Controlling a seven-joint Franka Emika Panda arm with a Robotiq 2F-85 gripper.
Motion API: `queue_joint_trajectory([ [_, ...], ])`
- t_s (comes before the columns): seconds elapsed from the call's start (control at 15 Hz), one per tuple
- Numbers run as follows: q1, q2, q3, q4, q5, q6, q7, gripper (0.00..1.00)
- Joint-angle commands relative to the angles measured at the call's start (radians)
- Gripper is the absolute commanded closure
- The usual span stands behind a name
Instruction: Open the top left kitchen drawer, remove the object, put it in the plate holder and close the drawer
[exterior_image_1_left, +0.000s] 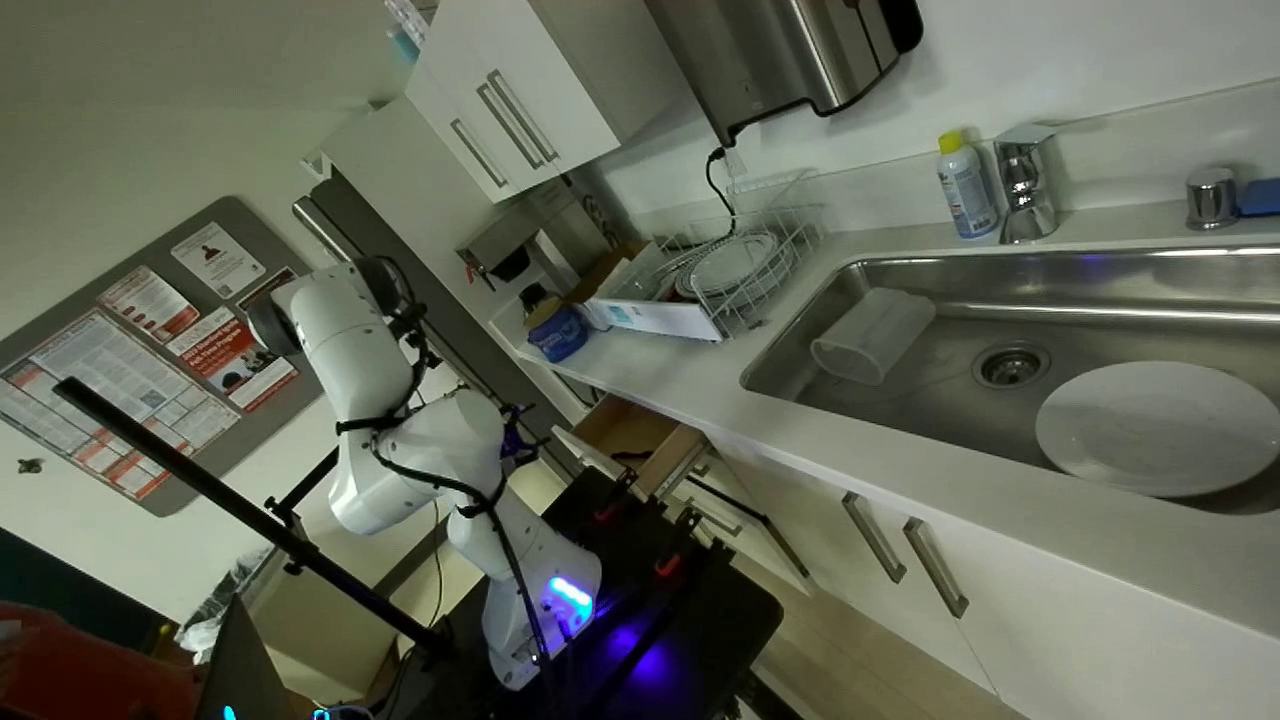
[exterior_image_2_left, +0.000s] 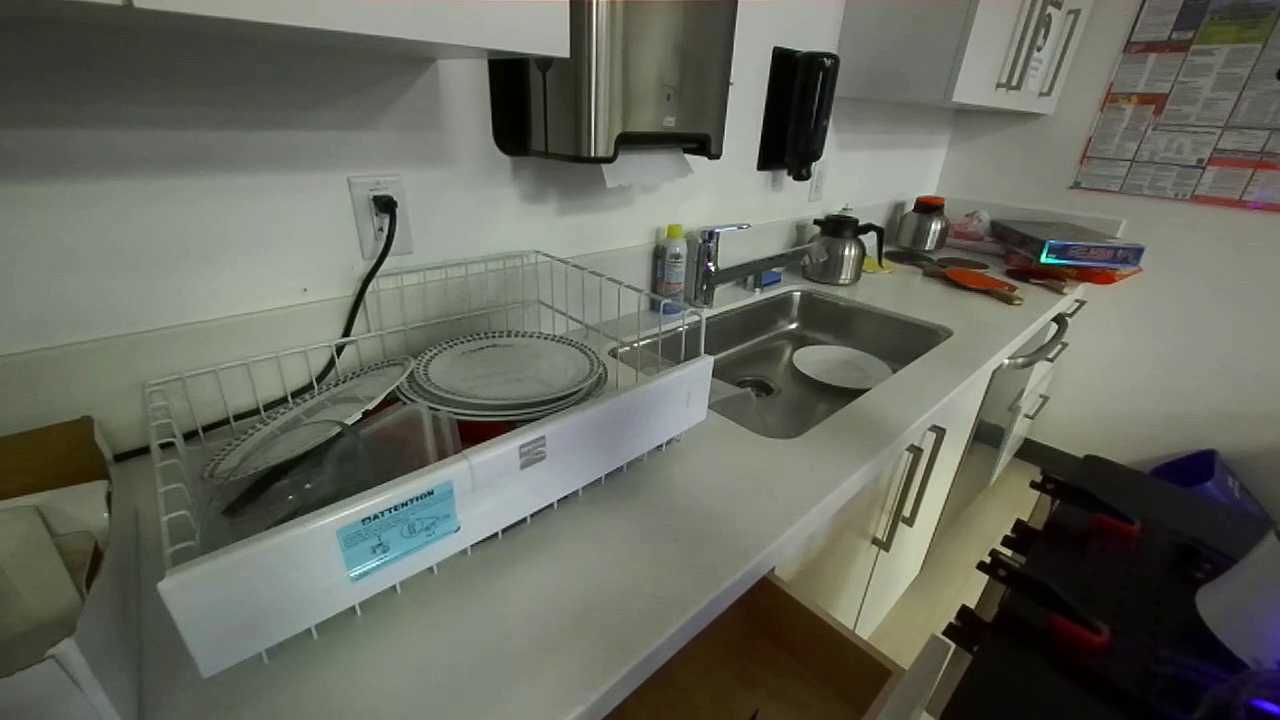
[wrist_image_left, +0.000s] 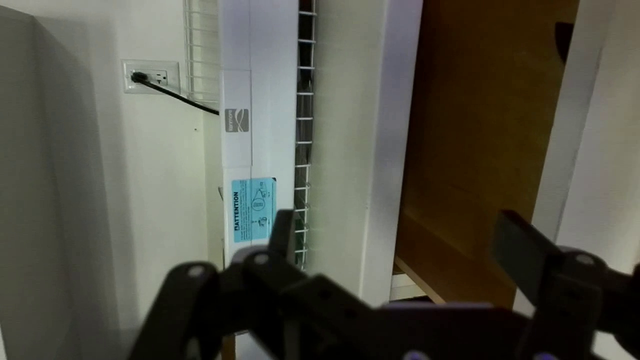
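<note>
While the kitchen drawer stands open below the counter, the fingers are spread wide apart, and the wrist view looks between them onto the counter's edge and the drawer's brown inside! And look in there: a dark object sits close to the drawer's front, too little of it showing to say what it is. Up on the counter, the wire dish rack carries a stack of plates, another plate tilted just beside it. Over in the sink, a big round white plate lies near a translucent container on its side. The white arm stands bent near the drawer.
</note>
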Motion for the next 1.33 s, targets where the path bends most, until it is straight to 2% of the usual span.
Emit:
queue_joint_trajectory([
  [0.0,0.006,0.003,-0.003,0.002,0.002,0.001,-0.001,0.0],
  [0.33,0.01,0.022,-0.003,0.012,0.004,-0.001,-0.002,0.0],
  [0.53,-0.024,-0.052,0.006,-0.025,0.049,0.009,0.042,0.0],
  [0.8,-0.077,-0.155,0.015,-0.053,0.076,0.064,0.035,0.0],
  [1.07,-0.128,-0.261,0.021,-0.036,0.098,0.14,0.015,0.0],
  [1.27,-0.188,-0.335,0.012,-0.021,0.166,0.27,0.035,0.0],
])
